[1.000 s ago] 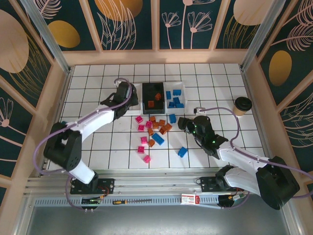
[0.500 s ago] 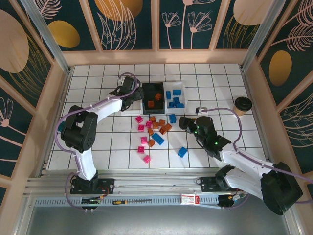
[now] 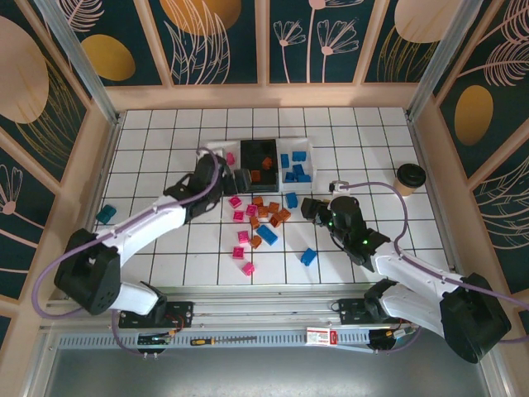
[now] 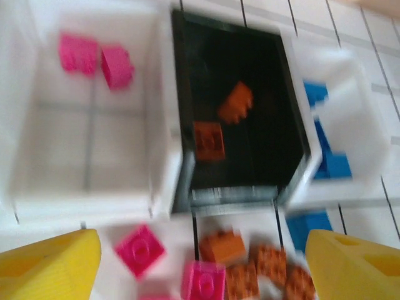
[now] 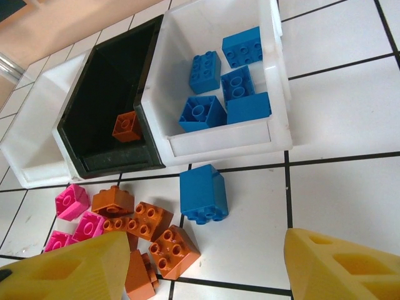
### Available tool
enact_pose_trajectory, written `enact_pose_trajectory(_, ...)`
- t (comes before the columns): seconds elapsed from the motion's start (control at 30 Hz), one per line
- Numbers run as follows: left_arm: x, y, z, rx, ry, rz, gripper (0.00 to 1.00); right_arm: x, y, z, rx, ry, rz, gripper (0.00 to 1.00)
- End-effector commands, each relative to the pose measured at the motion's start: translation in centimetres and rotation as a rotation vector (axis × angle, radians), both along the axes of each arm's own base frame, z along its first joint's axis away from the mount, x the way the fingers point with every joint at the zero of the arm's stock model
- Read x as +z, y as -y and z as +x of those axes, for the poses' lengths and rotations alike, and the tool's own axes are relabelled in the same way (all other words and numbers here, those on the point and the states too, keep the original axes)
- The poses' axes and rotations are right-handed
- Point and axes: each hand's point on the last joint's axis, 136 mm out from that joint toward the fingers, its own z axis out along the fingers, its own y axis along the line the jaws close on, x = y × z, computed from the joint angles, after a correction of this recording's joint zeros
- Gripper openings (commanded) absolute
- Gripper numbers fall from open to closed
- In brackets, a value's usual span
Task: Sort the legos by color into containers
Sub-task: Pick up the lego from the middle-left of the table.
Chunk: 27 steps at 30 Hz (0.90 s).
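two pink legos point(image 4: 115, 65) in white tray point(image 4: 87, 194) — studded, blurry; left claw point(image 4: 203, 256), right claw point(image 5: 203, 253) spread, empty

Bright, even light is falling from above on the white tiled bench point(image 3: 372, 132), leaving only soft shadows. The left wrist view is blurring and its white plastic tray point(image 4: 119, 150) is washing out; the right wrist view is looking sharp.
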Motion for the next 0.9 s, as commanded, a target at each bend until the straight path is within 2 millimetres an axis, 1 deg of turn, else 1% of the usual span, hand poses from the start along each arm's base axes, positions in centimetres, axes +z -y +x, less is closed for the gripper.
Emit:
enact_pose_trajectory(0.0,-2.0,-0.2,-3.7,-0.021,-0.075,-0.029,0.85,0.1,-0.2,0.3,0.006,0.009,0.017,0.66)
enact_pose_trajectory(0.1,-3.4,-0.5,-6.7,-0.047,-0.108,-0.041,0.84,-0.4,-0.2,0.1,0.006,-0.003,0.014,0.66)
enact_pose_trajectory(0.23,-5.6,-1.1,-9.9,-0.071,-0.164,-0.039,0.83,-1.0,0.0,0.1,-0.001,-0.013,0.005,0.66)
enact_pose_trajectory(0.33,-6.9,-1.2,-12.0,-0.097,-0.197,-0.032,0.82,-1.2,0.2,0.0,-0.007,-0.018,-0.001,0.66)
enact_pose_trajectory(0.43,-7.7,-0.8,-13.5,-0.133,-0.222,-0.037,0.80,-1.4,0.2,0.1,-0.011,-0.020,-0.002,0.67)
enact_pose_trajectory(0.6,-9.7,0.5,-15.1,-0.195,-0.261,0.028,0.78,-1.9,0.1,0.1,-0.011,-0.030,0.005,0.66)
enact_pose_trajectory(0.67,-10.5,0.7,-15.2,-0.204,-0.269,0.059,0.75,-1.9,0.0,0.1,-0.009,-0.033,0.006,0.67)
enact_pose_trajectory(0.73,-10.9,0.9,-15.2,-0.210,-0.265,0.078,0.72,-2.0,0.0,0.1,-0.009,-0.035,0.005,0.66)
enact_pose_trajectory(0.87,-12.0,0.6,-14.9,-0.202,-0.269,0.140,0.67,-1.9,0.3,-0.1,-0.017,-0.035,-0.001,0.66)
